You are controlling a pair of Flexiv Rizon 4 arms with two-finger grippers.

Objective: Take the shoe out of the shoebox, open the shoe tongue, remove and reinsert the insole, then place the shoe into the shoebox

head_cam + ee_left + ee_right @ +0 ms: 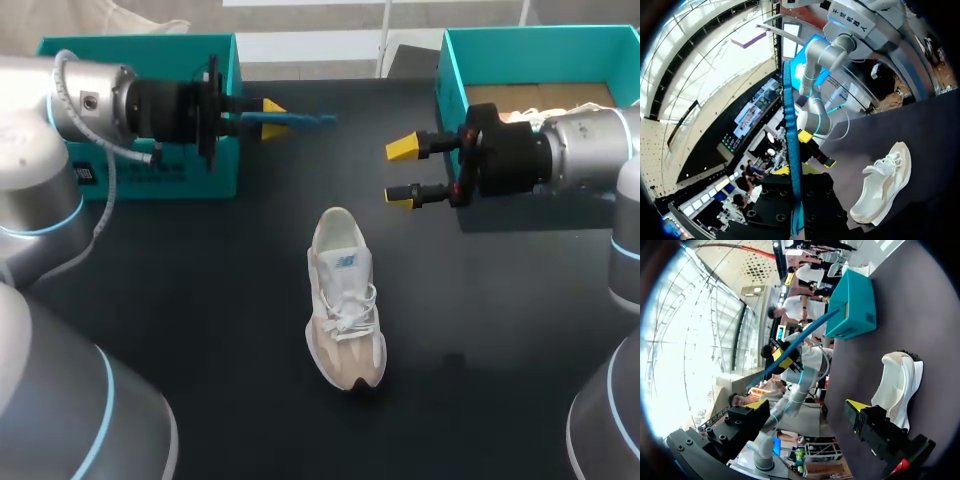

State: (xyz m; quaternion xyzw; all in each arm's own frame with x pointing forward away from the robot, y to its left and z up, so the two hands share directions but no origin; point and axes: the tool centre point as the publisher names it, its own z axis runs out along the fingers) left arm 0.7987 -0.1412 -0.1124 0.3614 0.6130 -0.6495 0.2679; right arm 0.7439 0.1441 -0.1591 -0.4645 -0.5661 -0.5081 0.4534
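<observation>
Head view, left gripper [272,118] clamping blue insole [312,119], right gripper [405,172] spread wide

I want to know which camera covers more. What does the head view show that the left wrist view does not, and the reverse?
Only the head view: the teal box beside the left arm, and the inside of the shoebox. Only the left wrist view: the white shoe from its side. Both: the shoe on the black table, the insole held by the left gripper, and the open right gripper.
</observation>
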